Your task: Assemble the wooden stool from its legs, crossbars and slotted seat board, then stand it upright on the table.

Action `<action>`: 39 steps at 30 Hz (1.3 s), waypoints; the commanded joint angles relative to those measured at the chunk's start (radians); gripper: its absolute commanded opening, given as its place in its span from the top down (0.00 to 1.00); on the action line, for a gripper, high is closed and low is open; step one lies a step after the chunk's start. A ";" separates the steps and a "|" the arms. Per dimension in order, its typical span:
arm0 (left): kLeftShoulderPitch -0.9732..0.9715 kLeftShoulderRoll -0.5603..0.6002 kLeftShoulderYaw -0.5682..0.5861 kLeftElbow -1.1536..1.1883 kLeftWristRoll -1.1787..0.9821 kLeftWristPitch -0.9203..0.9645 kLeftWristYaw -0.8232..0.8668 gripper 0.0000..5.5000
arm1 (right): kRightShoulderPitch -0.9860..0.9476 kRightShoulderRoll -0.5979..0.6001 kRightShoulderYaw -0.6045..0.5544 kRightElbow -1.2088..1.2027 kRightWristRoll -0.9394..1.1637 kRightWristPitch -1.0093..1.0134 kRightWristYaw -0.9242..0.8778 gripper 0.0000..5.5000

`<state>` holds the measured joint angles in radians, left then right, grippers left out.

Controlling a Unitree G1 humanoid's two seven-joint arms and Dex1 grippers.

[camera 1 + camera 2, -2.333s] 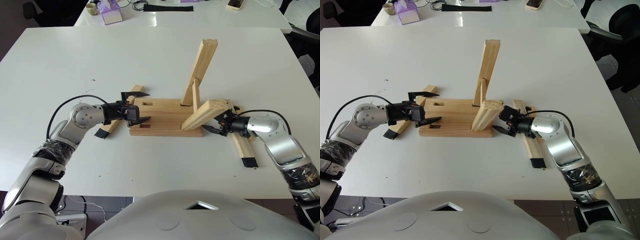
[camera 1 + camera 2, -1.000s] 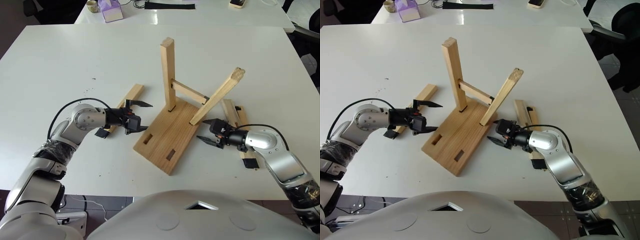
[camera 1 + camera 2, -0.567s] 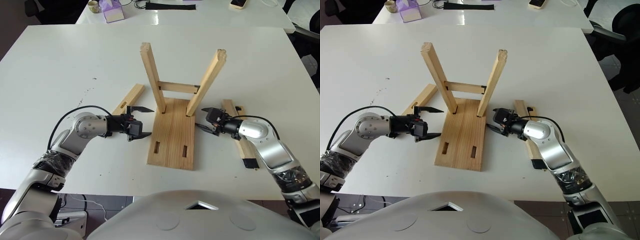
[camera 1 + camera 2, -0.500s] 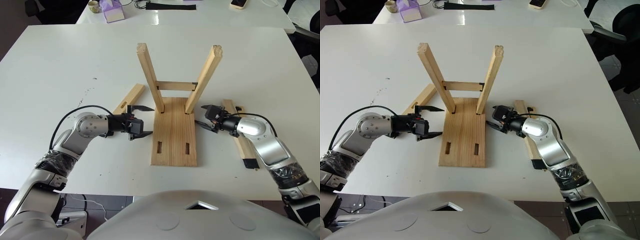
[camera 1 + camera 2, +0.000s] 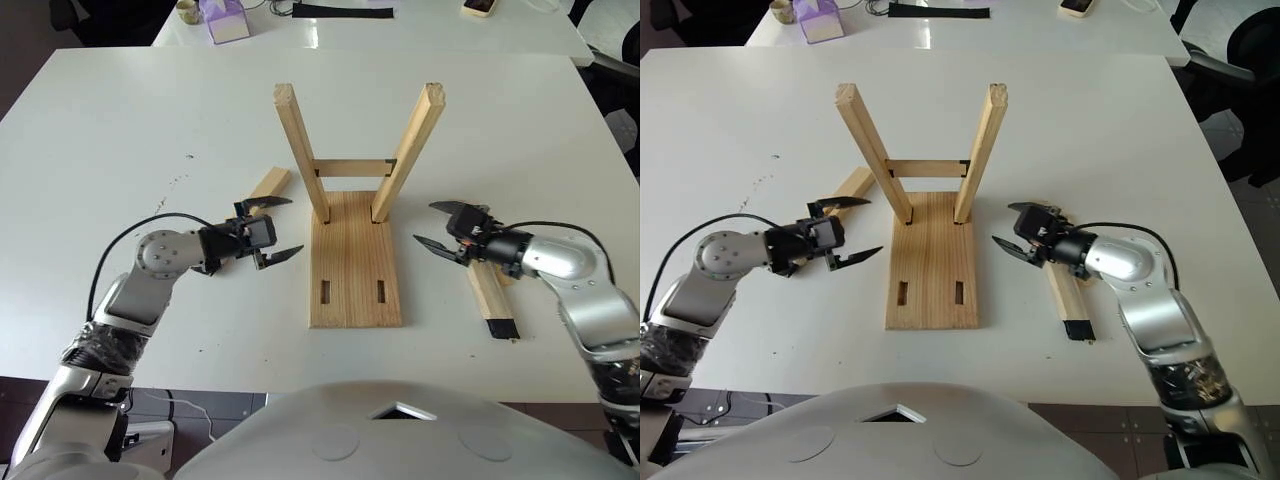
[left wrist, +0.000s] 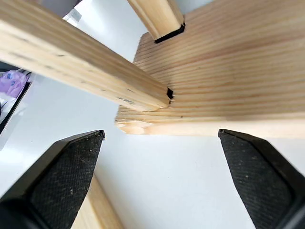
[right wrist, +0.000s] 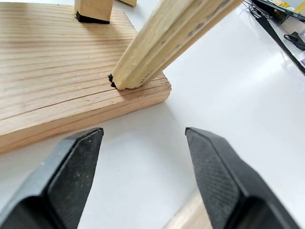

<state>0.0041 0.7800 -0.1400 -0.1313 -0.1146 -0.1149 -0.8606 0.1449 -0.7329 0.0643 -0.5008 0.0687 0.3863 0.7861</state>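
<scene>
Wooden seat board [image 5: 354, 262] flat | left end effector [image 5: 296, 224] apart | right end effector [image 5: 424, 222] apart, partly hiding loose legs [image 5: 488, 298], perhaps two

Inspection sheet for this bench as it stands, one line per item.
Surface: white table, few dark specks left of centre.
Job's things: seat board flat; two legs standing in its far slots, joined by a crossbar; near slots empty; loose wooden pieces on both sides.
Clutter: nothing seen.
Grippers: left gripper and right gripper open, flanking the board, holding nothing.
Cables: a black cable arcs over each forearm.
Surroundings: second table behind, with purple box and cup.
</scene>
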 commanded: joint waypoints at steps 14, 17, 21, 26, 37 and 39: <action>0.165 -0.043 0.234 -0.286 -0.075 0.749 0.272 0.20 | 0.312 0.058 -0.362 -0.275 0.152 0.174 -0.106 0.42; 0.153 -0.050 0.244 -0.247 -0.070 0.764 0.281 0.20 | 0.320 0.053 -0.372 -0.266 0.151 0.171 -0.111 0.42; 0.153 -0.034 0.244 -0.197 -0.073 0.754 0.257 0.20 | 0.341 0.043 -0.387 -0.264 0.156 0.172 -0.100 0.42; 0.171 0.006 0.230 -0.112 -0.062 0.686 0.187 0.20 | 0.421 0.013 -0.393 -0.271 0.157 0.157 -0.046 0.42; 0.135 -0.022 0.174 -0.036 -0.059 0.609 0.123 0.38 | 0.375 0.005 -0.322 -0.235 0.132 0.151 -0.063 0.42; 0.124 -0.030 0.172 -0.029 -0.065 0.612 0.121 0.44 | 0.363 0.002 -0.313 -0.228 0.131 0.151 -0.061 0.42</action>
<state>0.1353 0.7636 0.0451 -0.1820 -0.1786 0.4854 -0.7392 0.5251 -0.7141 -0.2635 -0.7376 0.2056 0.5425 0.7289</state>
